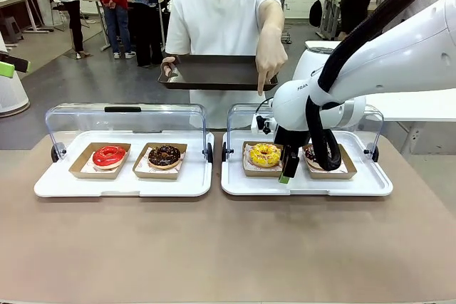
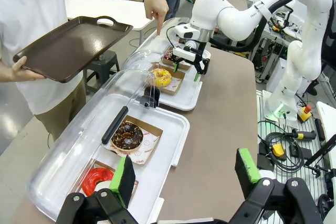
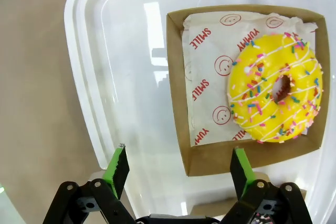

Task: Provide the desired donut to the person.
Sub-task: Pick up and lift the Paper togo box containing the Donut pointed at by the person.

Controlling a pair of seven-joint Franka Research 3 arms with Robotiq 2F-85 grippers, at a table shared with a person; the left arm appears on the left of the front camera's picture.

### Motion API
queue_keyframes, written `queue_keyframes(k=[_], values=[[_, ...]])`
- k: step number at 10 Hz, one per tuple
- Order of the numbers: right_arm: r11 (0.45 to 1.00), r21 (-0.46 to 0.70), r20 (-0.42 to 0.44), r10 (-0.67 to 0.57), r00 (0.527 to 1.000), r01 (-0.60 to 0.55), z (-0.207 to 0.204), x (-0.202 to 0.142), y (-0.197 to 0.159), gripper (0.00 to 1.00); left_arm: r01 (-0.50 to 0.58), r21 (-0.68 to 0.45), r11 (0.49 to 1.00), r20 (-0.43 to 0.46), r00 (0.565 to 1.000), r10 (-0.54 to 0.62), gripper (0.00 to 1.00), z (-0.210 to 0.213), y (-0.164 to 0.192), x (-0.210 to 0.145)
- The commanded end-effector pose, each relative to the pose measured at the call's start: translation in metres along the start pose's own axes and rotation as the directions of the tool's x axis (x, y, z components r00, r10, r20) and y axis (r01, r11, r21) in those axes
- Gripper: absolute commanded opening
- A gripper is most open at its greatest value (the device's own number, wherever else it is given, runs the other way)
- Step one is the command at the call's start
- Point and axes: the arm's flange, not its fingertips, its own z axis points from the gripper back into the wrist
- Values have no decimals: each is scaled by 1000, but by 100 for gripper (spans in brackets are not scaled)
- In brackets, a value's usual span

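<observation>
Now your yellow sprinkled donut lies in a brown cardboard tray; left fingers and right fingers stand apart.

Right tool points down, jaws wide apart; left tool likewise spread
</observation>
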Motion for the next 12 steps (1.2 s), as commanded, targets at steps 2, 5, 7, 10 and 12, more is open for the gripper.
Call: queue_keyframes(k=[2, 5, 7, 10, 12], values=[[1000, 7, -25, -17, 1000, 18, -6, 7, -4, 100, -4, -3, 1000, 6, 1000, 4, 100, 0, -1, 1], [1000, 11, -25, -6, 1000, 7, -8, 7, -4, 100, -4, -3, 1000, 6, 1000, 4, 100, 0, -1, 1], [1000, 18, -26, 15, 1000, -15, -10, 8, -3, 100, -4, -3, 1000, 6, 1000, 4, 100, 0, -1, 1], [999, 18, -22, 46, 999, -46, -10, 9, -1, 0, -4, -3, 1000, 6, 1000, 4, 100, 0, -1, 1], [999, 17, -25, 51, 998, -50, -11, 8, -1, 0, -4, -3, 1000, 6, 1000, 4, 100, 0, -1, 1]])
